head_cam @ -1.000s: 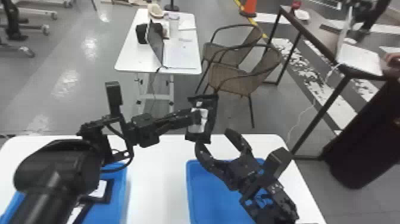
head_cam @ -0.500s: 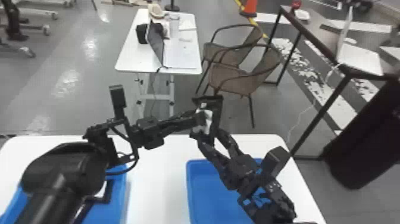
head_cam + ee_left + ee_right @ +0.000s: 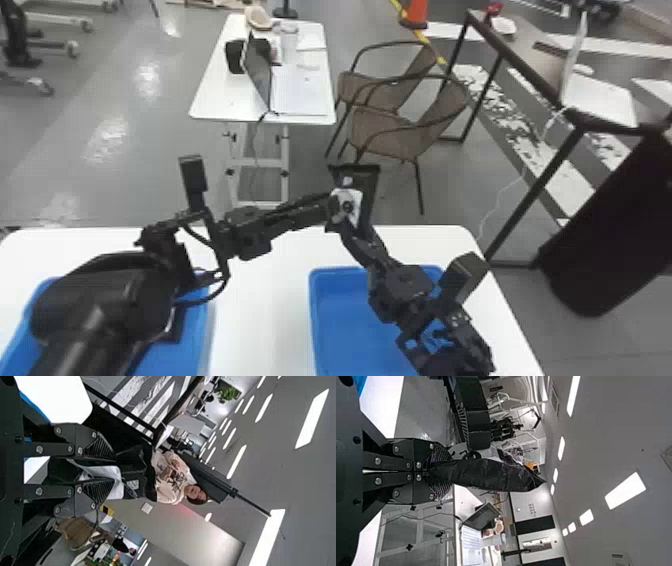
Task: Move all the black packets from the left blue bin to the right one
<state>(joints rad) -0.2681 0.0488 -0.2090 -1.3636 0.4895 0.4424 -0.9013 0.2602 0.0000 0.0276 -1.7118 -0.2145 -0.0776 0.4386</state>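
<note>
A black packet [image 3: 367,187] is up in the air between the two tools, upright in the head view, in front of the far edge of the white tabletop [image 3: 260,300]. The right tool [image 3: 353,226] grips it by one edge: in the right wrist view its fingers [image 3: 440,489] are pressed together on that edge, and the dark packet sticks out past their tips. The left tool [image 3: 336,212] meets the packet from the other side, next to its pale patch; whether it is clamped on the packet cannot be told.

The left blue bin [image 3: 197,325] sits on the tabletop beneath the left arm [image 3: 110,295], which covers much of it. A dark item [image 3: 172,327] shows in that bin, partly hidden by the arm. The right blue bin [image 3: 340,325] sits across a strip of bare tabletop, with the right arm [image 3: 405,287] over part of it.

Beyond stand a white table [image 3: 215,102] with an open laptop [image 3: 257,72], two woven chairs [image 3: 390,132] and a dark-framed desk [image 3: 537,65].
</note>
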